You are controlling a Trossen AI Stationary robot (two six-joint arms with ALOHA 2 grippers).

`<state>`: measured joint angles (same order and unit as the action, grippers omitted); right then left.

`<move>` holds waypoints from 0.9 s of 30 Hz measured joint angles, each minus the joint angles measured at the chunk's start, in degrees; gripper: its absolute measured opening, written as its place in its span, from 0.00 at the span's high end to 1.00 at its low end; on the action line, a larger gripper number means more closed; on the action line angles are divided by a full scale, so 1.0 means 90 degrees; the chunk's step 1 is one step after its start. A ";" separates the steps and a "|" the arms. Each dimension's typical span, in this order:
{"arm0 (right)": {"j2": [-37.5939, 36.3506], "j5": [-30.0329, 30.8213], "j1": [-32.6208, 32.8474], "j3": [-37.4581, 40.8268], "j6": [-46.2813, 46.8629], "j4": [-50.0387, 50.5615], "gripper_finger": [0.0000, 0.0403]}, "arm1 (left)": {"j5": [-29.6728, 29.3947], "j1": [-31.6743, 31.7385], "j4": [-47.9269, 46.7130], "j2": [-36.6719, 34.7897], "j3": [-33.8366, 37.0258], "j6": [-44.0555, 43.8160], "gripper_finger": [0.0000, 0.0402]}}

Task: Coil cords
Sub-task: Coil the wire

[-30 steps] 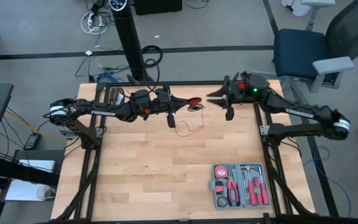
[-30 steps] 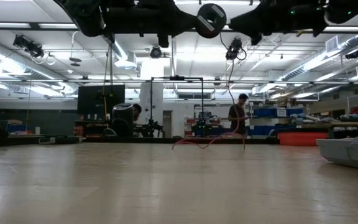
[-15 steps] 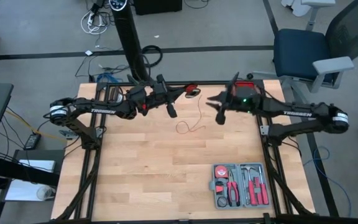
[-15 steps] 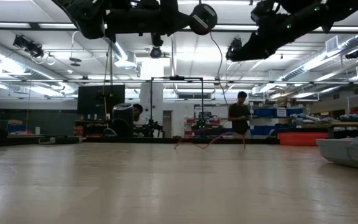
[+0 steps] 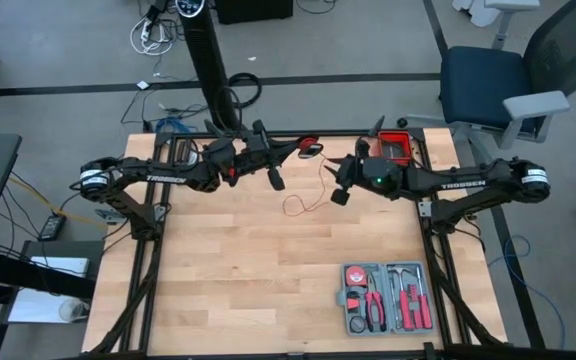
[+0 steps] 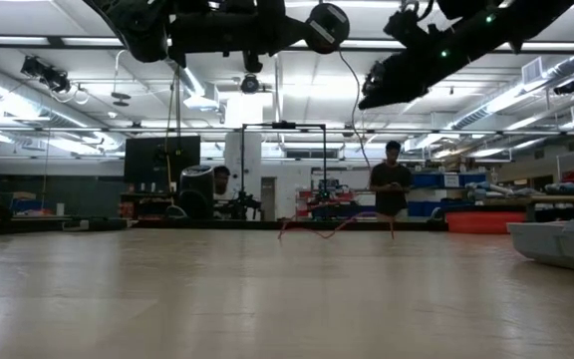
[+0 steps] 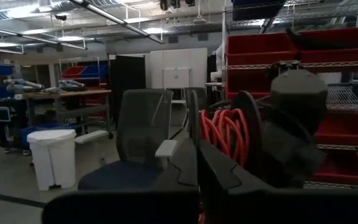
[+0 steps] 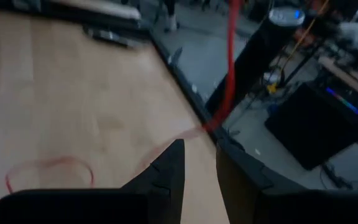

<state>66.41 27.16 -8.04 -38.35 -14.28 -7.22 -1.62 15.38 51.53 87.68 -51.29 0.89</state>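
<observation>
Wooden tabletop (image 5: 238, 270) with red cord (image 5: 303, 205) and tool case (image 5: 386, 298); left fingers (image 5: 293, 150) closed on spool (image 7: 229, 134), right fingers (image 5: 340, 178) apart; workshop behind.

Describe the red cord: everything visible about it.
The red cord is very thin, thread-like and bright red. Part is wound as a coil on a dark spool held up off the table at the left gripper, which is shut. From there a strand hangs down past the right gripper, and the loose end lies in a small open loop on the wooden table, between the two arms. No grip by the right gripper can be seen.
</observation>
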 joint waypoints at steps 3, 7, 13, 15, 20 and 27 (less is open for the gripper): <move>-0.0010 0.0026 0.0040 -0.0002 -0.0127 -0.0488 0.79 | 0.0008 0.0000 0.0004 0.0000 0.0002 -0.0003 1.00; -0.0013 0.0058 0.0061 -0.0002 -0.0258 -0.0914 0.79 | 0.0073 0.0000 0.0009 -0.0002 0.0005 -0.0005 1.00; 0.0007 0.0104 0.0061 -0.0002 -0.0275 -0.1129 0.79 | 0.0225 -0.0012 0.0065 -0.0002 0.0007 -0.0032 1.00; 0.0007 0.0104 0.0061 -0.0002 -0.0305 -0.1176 0.79 | 0.0264 -0.0012 0.0144 -0.0002 0.0010 -0.0139 1.00; 0.0007 0.0104 0.0063 -0.0002 -0.0356 -0.1183 0.89 | 0.0261 -0.0012 0.0214 -0.0007 0.0010 -0.0199 1.00; 0.0535 0.0223 0.0146 -0.0156 -0.0321 -0.1430 0.99 | -0.0539 -0.0019 0.0353 0.0094 0.0010 -0.0746 1.00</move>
<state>71.22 29.17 -6.72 -39.75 -17.17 -20.09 -6.47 15.20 54.71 88.52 -51.20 -5.83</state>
